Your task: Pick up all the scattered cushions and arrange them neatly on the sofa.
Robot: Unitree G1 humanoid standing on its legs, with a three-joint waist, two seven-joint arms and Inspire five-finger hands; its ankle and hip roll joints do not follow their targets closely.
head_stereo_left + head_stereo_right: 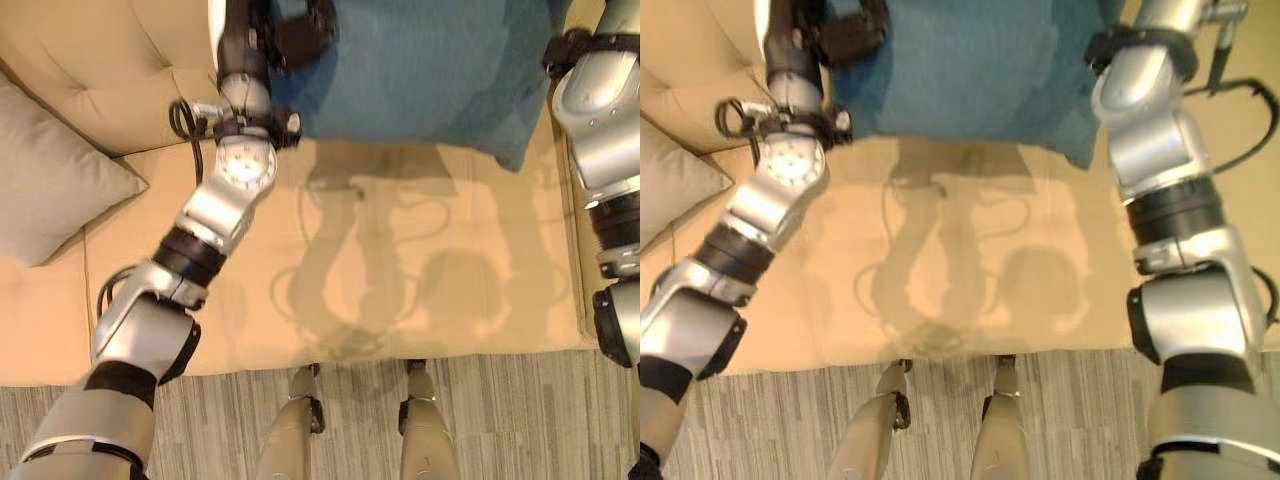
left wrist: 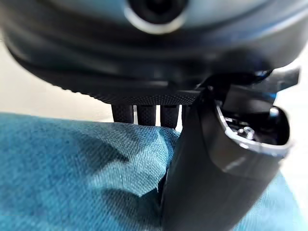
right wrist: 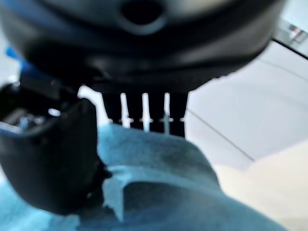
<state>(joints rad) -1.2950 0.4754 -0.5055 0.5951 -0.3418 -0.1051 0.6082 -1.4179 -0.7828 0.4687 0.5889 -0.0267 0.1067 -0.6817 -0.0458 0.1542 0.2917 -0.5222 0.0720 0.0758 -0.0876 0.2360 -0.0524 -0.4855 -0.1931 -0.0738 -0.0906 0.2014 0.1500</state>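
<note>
Gripping a teal woven-fabric cushion (image 1: 420, 70) at twelve o'clock above the beige leather sofa (image 1: 420, 280), left hand (image 2: 216, 163) and right hand (image 3: 43, 154) pinch its edges; a grey cushion (image 1: 50, 180) lies at nine o'clock.

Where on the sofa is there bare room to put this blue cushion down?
The seat is bare below the blue cushion, between the arms. The grey cushion crowds the robot's left end.

A beige sofa (image 1: 420, 290) carries a grey cushion (image 1: 50, 190) at its left, above striped floor (image 1: 520, 420).
</note>
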